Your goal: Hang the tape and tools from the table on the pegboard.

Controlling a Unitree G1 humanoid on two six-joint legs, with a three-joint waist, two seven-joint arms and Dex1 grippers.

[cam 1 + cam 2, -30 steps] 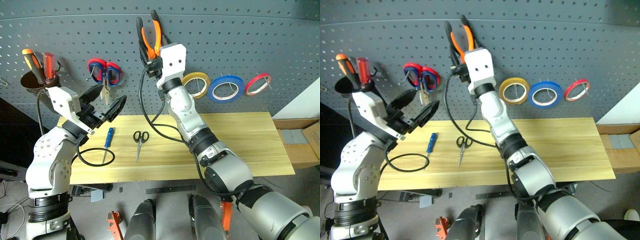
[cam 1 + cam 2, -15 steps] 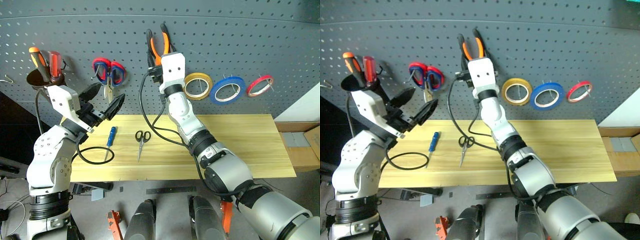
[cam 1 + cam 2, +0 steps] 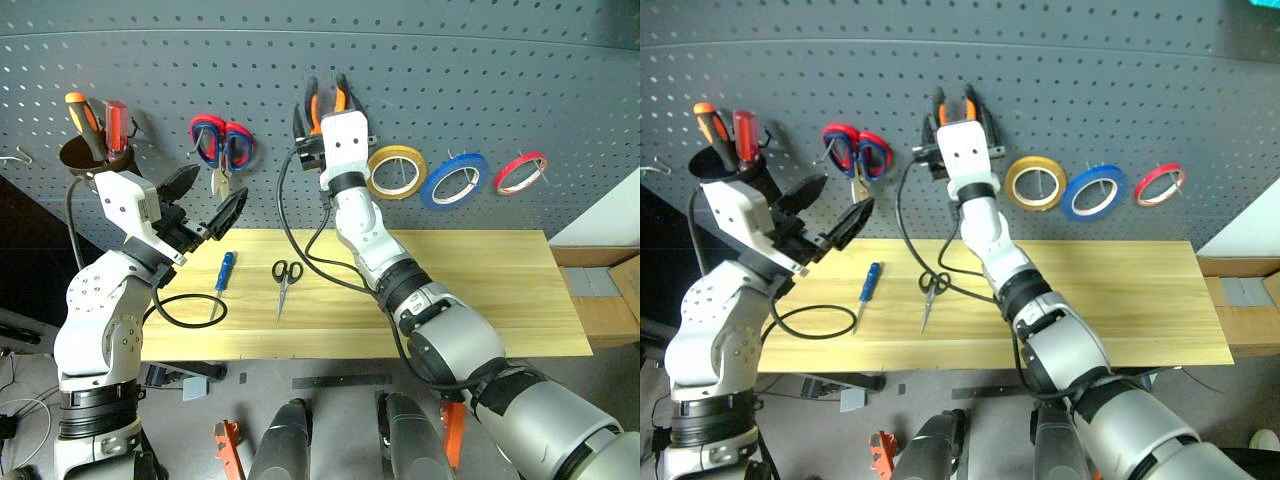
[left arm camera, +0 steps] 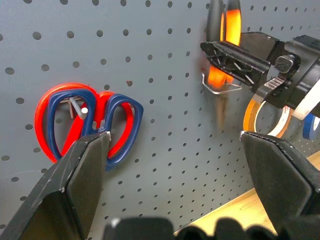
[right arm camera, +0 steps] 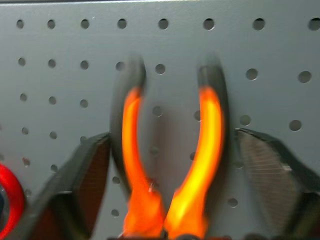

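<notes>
My right gripper [image 5: 170, 165] is up at the pegboard [image 3: 480, 70], fingers spread either side of the pliers [image 5: 170, 165], whose lower end is cut off; contact unclear. Left gripper [image 3: 205, 205] hovers wide, empty. Blue tape [image 3: 455, 180] hangs; screwdriver [image 3: 222, 271] and black scissors [image 3: 283, 282] lie on the table [image 3: 480, 290]. No readable writing.

A workshop: grey pegboard [image 3: 520, 70] hung with tools above a wooden workbench [image 3: 480, 290]
</notes>
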